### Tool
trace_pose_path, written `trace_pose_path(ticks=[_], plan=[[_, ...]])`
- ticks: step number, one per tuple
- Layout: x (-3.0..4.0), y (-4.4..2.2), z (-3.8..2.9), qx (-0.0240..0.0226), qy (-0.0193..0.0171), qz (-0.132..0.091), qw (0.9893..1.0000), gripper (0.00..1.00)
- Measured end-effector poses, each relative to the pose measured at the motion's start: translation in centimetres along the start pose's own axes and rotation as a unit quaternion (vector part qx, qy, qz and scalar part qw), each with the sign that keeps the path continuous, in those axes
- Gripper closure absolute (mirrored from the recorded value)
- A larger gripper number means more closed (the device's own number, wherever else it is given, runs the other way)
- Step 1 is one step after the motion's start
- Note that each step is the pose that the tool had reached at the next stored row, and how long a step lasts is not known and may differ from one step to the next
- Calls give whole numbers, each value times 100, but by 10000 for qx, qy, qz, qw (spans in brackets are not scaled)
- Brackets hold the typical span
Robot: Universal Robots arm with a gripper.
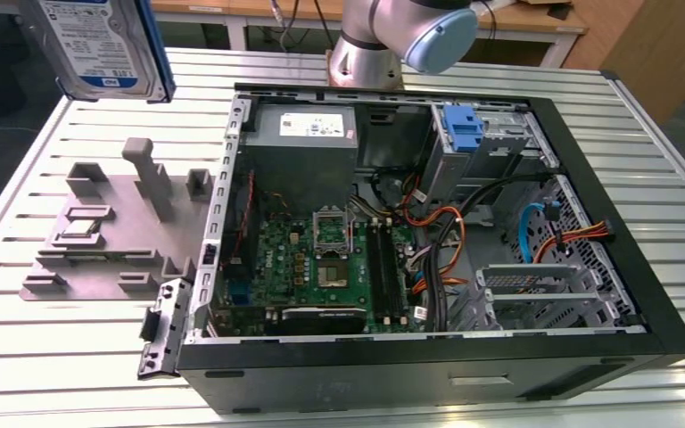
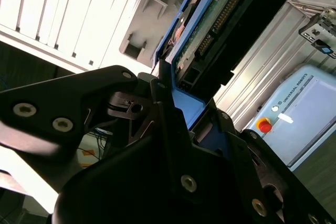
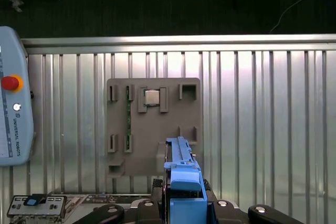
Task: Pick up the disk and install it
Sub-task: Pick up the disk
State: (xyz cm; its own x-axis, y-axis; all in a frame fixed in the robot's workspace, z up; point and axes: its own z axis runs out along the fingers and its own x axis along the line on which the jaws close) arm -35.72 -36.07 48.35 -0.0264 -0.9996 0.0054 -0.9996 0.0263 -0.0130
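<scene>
Your gripper point(image 3: 185, 205), clamped on the disk point(image 1: 99, 45) (by its blue carrier point(image 3: 184, 174)), holds it aloft; carry it level, clear of the case point(image 1: 438, 352).

At the upper left of the exterior view, the disk point(image 1: 95, 45) is silver-grey with a white-and-blue label and a blue carrier edge. The table point(image 1: 69, 383) is ribbed silver-white, and the parts fixture point(image 1: 117, 232) is plain grey. The computer case point(image 1: 438, 374) is black, its motherboard point(image 1: 318, 267) green, with orange cables point(image 1: 441, 250). The gripper point(image 2: 181, 111) looks black, though it is shadowed.
</scene>
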Motion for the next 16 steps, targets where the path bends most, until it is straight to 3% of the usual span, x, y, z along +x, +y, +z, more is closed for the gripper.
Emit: trace_pose_path(ticks=[4, 16], plan=[[14, -16, 0, 0, 0, 0, 10000, 64], [15, -216, 3, -7, 0, 6, 10000, 64]])
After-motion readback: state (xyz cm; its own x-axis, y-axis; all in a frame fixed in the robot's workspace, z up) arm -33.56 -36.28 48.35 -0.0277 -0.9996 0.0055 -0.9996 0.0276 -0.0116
